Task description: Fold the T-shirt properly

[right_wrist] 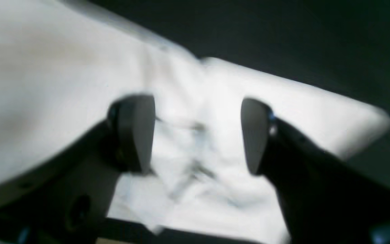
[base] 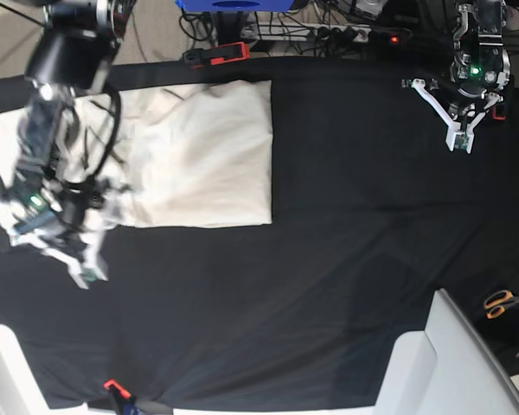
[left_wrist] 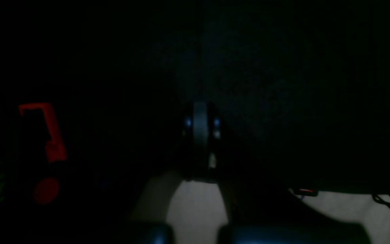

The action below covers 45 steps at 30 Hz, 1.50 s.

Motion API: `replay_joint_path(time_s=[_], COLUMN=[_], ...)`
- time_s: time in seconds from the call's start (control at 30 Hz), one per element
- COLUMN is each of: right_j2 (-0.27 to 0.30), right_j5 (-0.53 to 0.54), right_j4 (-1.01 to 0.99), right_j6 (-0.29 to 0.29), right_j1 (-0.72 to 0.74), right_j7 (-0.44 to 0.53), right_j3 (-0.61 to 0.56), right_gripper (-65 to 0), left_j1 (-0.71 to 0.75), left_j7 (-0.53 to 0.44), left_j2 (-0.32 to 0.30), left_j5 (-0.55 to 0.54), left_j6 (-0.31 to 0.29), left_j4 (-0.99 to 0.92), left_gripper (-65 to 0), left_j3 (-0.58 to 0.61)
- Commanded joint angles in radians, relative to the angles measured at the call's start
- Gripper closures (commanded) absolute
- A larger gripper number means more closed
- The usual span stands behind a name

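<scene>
I see the T-shirt as a plain cream, almost white where the light hits it, with no pattern I can make out. It lies on a black table cloth. I also see red clamps at the cloth's edge, orange-handled scissors, and a green light on the left arm.
</scene>
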Motion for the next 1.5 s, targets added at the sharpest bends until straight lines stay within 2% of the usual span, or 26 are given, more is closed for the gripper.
replay_joint_path(time_s=[0.0, 0.17, 0.33, 0.47, 0.63, 1.0, 1.47], right_j2=[-0.018, -0.025, -0.032, -0.032, -0.025, -0.024, -0.027], right_j5=[0.019, 0.195, 0.356, 0.398, 0.533, 0.542, 0.543], right_j4=[0.059, 0.188, 0.185, 0.111, -0.004, -0.091, -0.097], right_j6=[0.004, 0.004, 0.004, -0.004, -0.002, -0.001, 0.001], right_j1=[-0.025, -0.198, -0.33, -0.351, -0.35, -0.351, -0.351], right_j7=[-0.025, -0.094, -0.079, -0.041, -0.019, 0.021, 0.041], right_j3=[-0.003, -0.003, -0.001, 0.008, 0.091, 0.088, 0.086], right_gripper=[-36.2, -36.2, -36.2, -36.2, -36.2, -36.2, -36.2], left_j1=[0.001, -0.019, -0.025, -0.025, -0.022, -0.019, -0.018], left_j7=[-0.01, -0.01, -0.01, -0.01, -0.01, -0.01, -0.01], left_j2=[-0.019, -0.019, -0.02, -0.02, -0.022, -0.034, -0.037], left_j5=[0.002, 0.002, 0.002, 0.002, 0.002, 0.002, 0.002], left_j6=[0.007, 0.007, 0.007, 0.007, 0.007, 0.007, 0.007], left_j4=[0.014, 0.014, 0.014, 0.014, 0.012, 0.002, 0.002], left_gripper=[0.0, 0.0, 0.0, 0.0, 0.0, 0.0, 0.0], left_j3=[-0.007, -0.007, -0.007, -0.007, -0.007, -0.007, -0.007])
